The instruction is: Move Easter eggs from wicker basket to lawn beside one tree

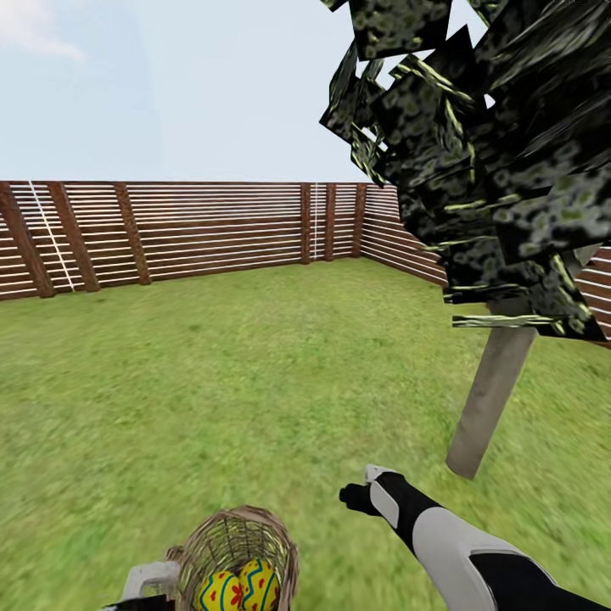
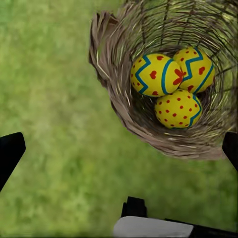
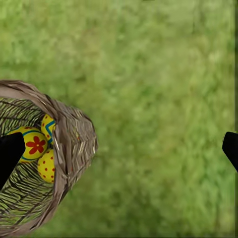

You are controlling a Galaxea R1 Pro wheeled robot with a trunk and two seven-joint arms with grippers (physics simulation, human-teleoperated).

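Green lawn (image 1: 212, 382) ran open to the brown slatted fence (image 1: 170, 233) in the head view, with wide free room ahead. The wicker basket (image 1: 233, 543) sat at the lower edge, cut off, two Easter eggs (image 1: 238, 587) showing inside. The tree (image 1: 492, 399) stood right of it, its trunk top buried in foliage. The right gripper (image 1: 363, 492) hung over grass between basket and trunk; its spread I could not tell there.

In the left wrist view, all three eggs lay touching in the basket, whose far rim was cropped. The left gripper's fingertips (image 2: 10, 153) stood wide apart, empty.

In the right wrist view, one black fingertip (image 3: 9, 153) overlapped the basket's eggs; the fingers were wide, holding nothing.
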